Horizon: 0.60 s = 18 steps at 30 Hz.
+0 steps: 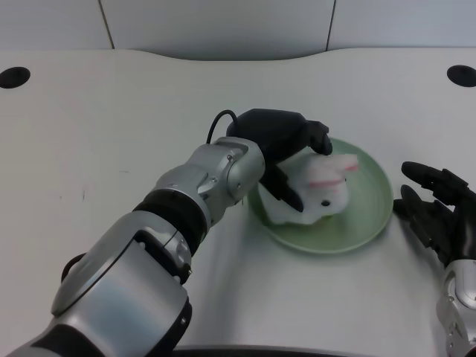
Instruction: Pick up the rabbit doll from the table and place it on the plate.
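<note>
White rabbit point(321, 190) sat on the green plate point(372, 204) right of center, left hand point(286, 149) wrapped over it, fingers at its side

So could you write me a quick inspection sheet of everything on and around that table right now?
Surface: white table, a few faint marks on its left part, a dark round hole in each far corner.
Job's things: white rabbit doll with pink ears lies on the green plate.
Clutter: nothing seen.
Hands: left robot hand is over the plate, fingers around the doll's left side; whether the grip is firm cannot be told. Right robot hand sits just right of the plate, holding nothing.
Cables: a black cable loops at the left wrist.
Surroundings: pale wall panels behind the table.
</note>
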Tool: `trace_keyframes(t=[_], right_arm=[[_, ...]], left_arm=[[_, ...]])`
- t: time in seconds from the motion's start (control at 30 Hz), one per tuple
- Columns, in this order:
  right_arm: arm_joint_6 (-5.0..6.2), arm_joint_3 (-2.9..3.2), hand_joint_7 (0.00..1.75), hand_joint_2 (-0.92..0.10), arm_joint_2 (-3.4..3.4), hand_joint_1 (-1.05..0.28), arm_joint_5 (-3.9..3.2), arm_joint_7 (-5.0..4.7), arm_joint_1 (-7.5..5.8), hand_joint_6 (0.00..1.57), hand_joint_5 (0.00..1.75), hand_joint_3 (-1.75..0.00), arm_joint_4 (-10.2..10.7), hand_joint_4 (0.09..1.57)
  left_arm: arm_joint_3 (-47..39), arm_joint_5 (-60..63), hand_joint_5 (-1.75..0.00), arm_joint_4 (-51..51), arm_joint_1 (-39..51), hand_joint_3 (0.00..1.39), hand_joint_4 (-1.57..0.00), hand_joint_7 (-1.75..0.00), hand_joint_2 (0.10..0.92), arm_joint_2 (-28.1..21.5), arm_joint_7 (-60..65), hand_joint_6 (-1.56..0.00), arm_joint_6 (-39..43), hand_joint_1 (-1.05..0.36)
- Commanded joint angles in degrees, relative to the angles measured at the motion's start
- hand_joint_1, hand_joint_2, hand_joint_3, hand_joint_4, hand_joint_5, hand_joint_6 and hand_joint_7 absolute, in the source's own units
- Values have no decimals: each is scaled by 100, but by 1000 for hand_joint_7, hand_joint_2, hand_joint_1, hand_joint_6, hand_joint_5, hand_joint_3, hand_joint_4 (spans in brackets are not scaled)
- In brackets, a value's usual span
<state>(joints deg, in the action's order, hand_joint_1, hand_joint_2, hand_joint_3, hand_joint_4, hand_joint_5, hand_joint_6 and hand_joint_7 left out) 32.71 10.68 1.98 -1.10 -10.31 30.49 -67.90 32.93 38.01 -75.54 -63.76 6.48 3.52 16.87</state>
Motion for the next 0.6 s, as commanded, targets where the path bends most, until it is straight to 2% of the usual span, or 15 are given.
trace_keyframes(t=[0.03, 0.13, 0.27, 0.33, 0.43, 0.6], right_arm=[[-21, 36, 333, -921, 20, -277, -42, -9, 14, 813, 806, -219, 43, 682], [39, 118, 340, -921, 23, -267, -137, 108, 21, 823, 805, -211, -51, 684], [79, 223, 344, -921, 43, -252, -207, 219, 46, 832, 812, -208, -164, 704], [106, 217, 336, -921, 83, -252, -155, 216, 45, 842, 796, -213, -204, 730], [143, 262, 308, -921, 94, -247, -187, 307, 47, 864, 741, -203, -225, 767], [97, 290, 294, -921, 82, -269, -179, 235, 105, 865, 728, -197, -253, 774]], left_arm=[[105, 139, -4, -31, -120, 11, -232, -1, 878, -71, -17, -270, -5, -854], [187, 236, 0, -25, -126, 17, -99, 0, 905, -60, 125, -168, -105, -881], [238, 334, 1, -2, -121, 21, -15, 0, 919, -65, 340, -105, -185, -885], [202, 302, 1, 10, -134, 29, -3, 0, 921, -120, 381, -71, -179, -882], [131, 237, 1, 34, -133, 53, 1, -1, 921, -189, 381, -37, -129, -894], [-156, -5, 1, 201, -3, 70, 1, -15, 921, -502, 471, -61, 178, -864]])
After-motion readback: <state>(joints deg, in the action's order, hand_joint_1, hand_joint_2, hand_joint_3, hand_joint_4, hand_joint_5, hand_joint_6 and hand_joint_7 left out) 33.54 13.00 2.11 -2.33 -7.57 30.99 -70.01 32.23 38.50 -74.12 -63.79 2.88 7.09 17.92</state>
